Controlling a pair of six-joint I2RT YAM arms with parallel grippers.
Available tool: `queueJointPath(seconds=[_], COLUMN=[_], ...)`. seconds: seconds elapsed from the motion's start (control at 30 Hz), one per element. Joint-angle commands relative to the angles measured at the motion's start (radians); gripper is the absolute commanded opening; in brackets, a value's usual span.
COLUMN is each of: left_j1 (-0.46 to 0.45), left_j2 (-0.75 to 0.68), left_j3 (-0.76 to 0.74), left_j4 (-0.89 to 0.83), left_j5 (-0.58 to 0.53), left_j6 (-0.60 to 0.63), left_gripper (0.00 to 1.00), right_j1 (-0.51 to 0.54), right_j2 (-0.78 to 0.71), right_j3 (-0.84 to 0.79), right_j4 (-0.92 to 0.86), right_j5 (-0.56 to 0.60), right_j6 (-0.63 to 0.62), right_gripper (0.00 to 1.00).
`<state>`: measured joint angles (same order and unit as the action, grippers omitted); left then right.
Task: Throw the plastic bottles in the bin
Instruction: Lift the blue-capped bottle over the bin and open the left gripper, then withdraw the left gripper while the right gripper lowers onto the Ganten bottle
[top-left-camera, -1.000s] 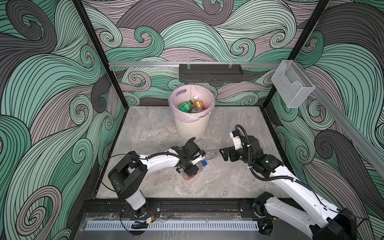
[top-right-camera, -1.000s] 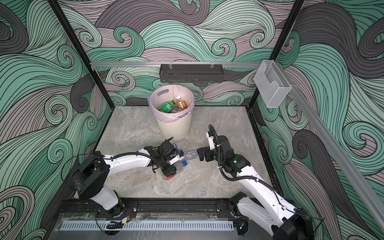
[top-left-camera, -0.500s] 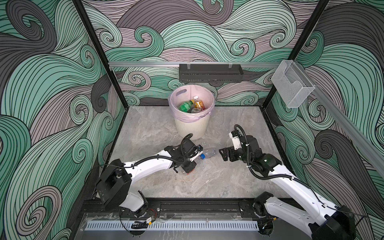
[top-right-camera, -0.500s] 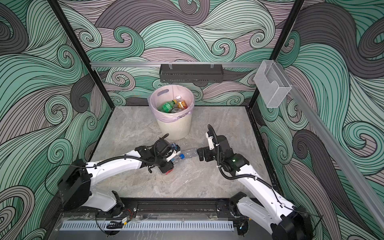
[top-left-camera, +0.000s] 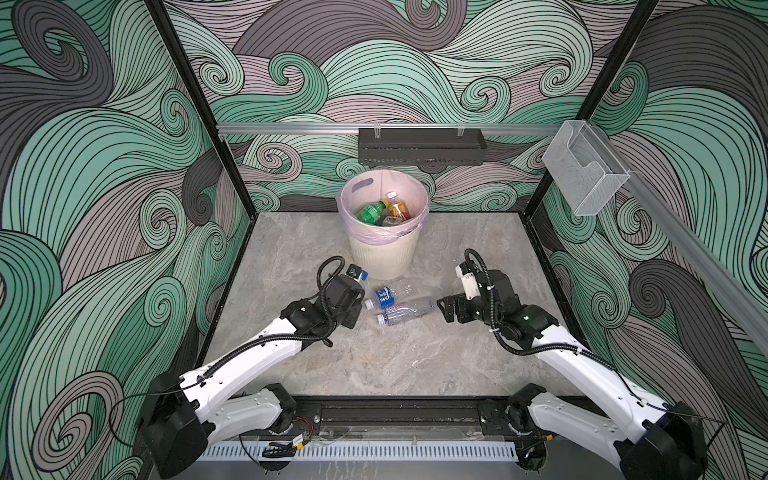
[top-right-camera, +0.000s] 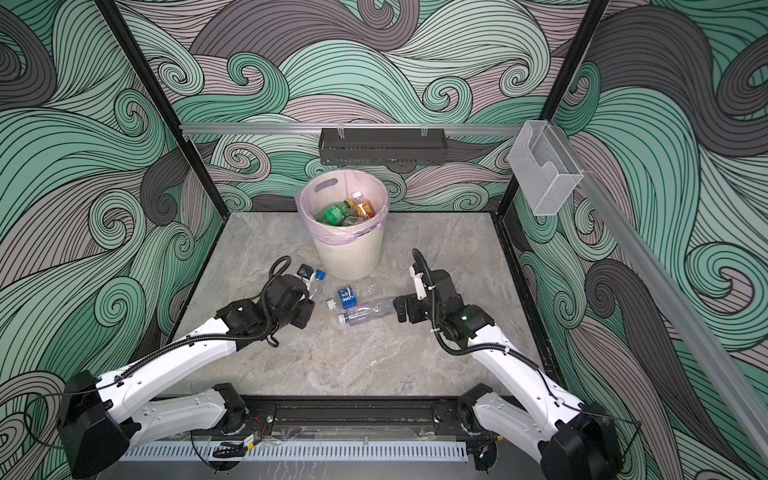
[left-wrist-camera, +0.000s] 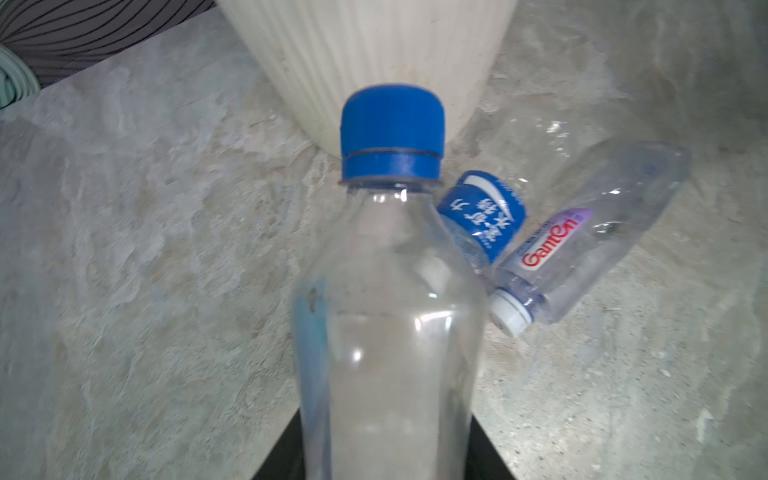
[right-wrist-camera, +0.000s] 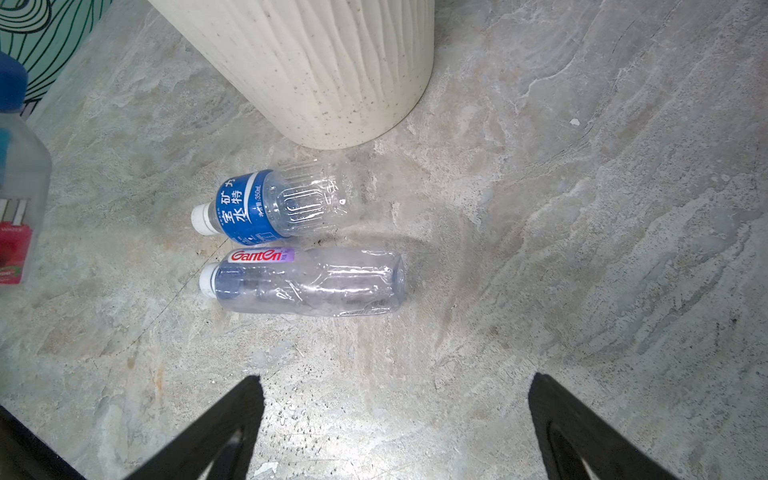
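Since a moment ago the left claw (top-left-camera: 356, 283) has swung farther away, toward the bin (top-left-camera: 382, 259). It is squeezed tight on a clear bottle (left-wrist-camera: 390, 311). Left of that arm the bench (top-left-camera: 291, 249) is open up to the left wall (top-left-camera: 124, 208). The held bottle's blue cap (top-left-camera: 363, 274) points far, at the bin wall just beyond. Inside the bin lie a green bottle (top-left-camera: 370, 212) and an orange-labelled bottle (top-left-camera: 400, 209). Near the bin, two bottles lie flat side by side, caps left, bottoms right: a blue-labelled bottle (right-wrist-camera: 270, 205) and a Ganten bottle (right-wrist-camera: 307, 282). Right of them the right claw (right-wrist-camera: 395, 415) hangs wide open, holding nothing.
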<state>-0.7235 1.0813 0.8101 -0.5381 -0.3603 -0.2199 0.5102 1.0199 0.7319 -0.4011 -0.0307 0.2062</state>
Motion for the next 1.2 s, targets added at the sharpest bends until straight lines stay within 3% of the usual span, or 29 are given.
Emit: queueJointPath(seconds=[0.0,0.17,0.33,0.43,0.57,0.63,0.73,0.8,0.9,1.07,1.17], left_j1=[0.016,0.026,0.027,0.044,0.125,0.164,0.179,0.179,0.179,0.179,0.18], left_j2=[-0.065,-0.14,-0.126,-0.058,0.175,0.317,0.544,0.639,0.621,0.376,0.227], left_j3=[-0.031,-0.028,0.157,0.35,0.73,0.944,1.26,1.401,1.348,0.954,0.786], left_j4=[0.022,0.03,-0.064,-0.064,-0.073,-0.103,-0.214,-0.299,-0.282,-0.073,-0.048], left_j5=[-0.064,-0.08,-0.108,-0.068,0.051,0.12,0.149,0.157,0.175,0.183,0.168], left_j6=[-0.068,-0.04,0.032,0.118,0.185,0.183,0.19,0.187,0.184,0.186,0.185], left_gripper=[0.42,0.41,0.4,0.41,0.43,0.52,0.86,0.93,0.94,0.98,0.99], right_j1=[-0.004,-0.004,-0.005,-0.003,-0.004,-0.003,0.0,0.004,0.005,0.011,0.039], right_j2=[0.014,0.034,0.053,0.061,0.062,0.063,0.06,0.052,0.04,0.077,0.137], right_j3=[0.035,0.044,0.053,0.059,0.066,0.067,0.067,0.063,0.057,0.076,0.119], right_j4=[0.003,0.013,0.012,0.014,0.036,0.036,0.036,0.036,0.035,0.036,0.005], right_j5=[-0.006,-0.018,-0.028,-0.03,-0.035,-0.042,-0.056,-0.067,-0.104,-0.204,-0.246], right_j6=[-0.02,-0.024,-0.028,-0.03,-0.016,-0.007,-0.002,-0.014,-0.049,-0.12,-0.202], right_gripper=[1.0,1.0,1.0,1.0,1.0,1.0,0.99,0.99,1.0,0.99,0.95])
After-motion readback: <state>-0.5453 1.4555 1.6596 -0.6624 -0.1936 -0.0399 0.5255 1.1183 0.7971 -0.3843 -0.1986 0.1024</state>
